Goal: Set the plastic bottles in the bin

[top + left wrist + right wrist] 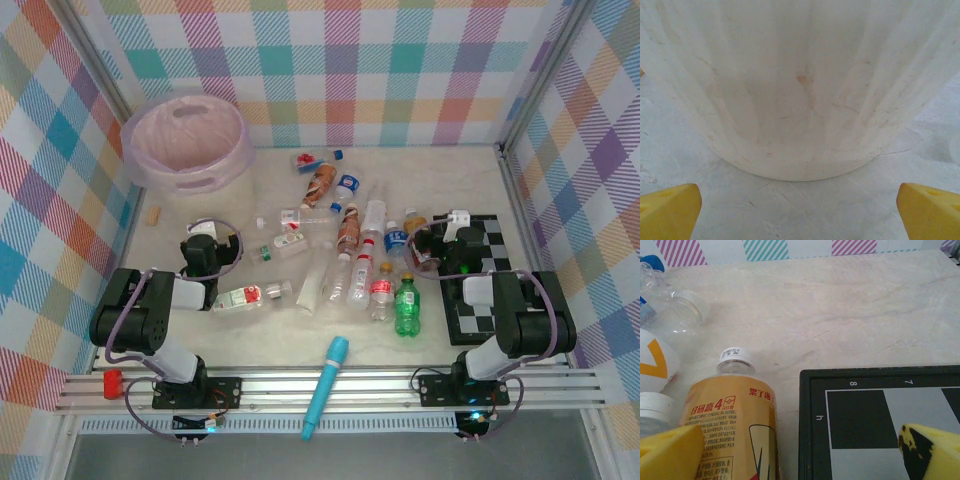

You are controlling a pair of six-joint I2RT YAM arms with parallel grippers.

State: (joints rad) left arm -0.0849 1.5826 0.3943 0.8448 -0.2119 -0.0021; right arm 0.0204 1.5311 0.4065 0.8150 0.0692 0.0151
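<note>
The bin (pixel 150 165) is translucent, glossy plastic. The counter (pixel 450 185) looks like smooth, veined stone. The plastic bottles (pixel 350 228) are shiny.

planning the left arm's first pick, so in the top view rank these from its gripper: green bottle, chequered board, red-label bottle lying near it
1. red-label bottle, lying on its side close by the left gripper, to its right.
2. green bottle, mid-table, at the near edge of the pile.
3. chequered board, far right side.
</note>
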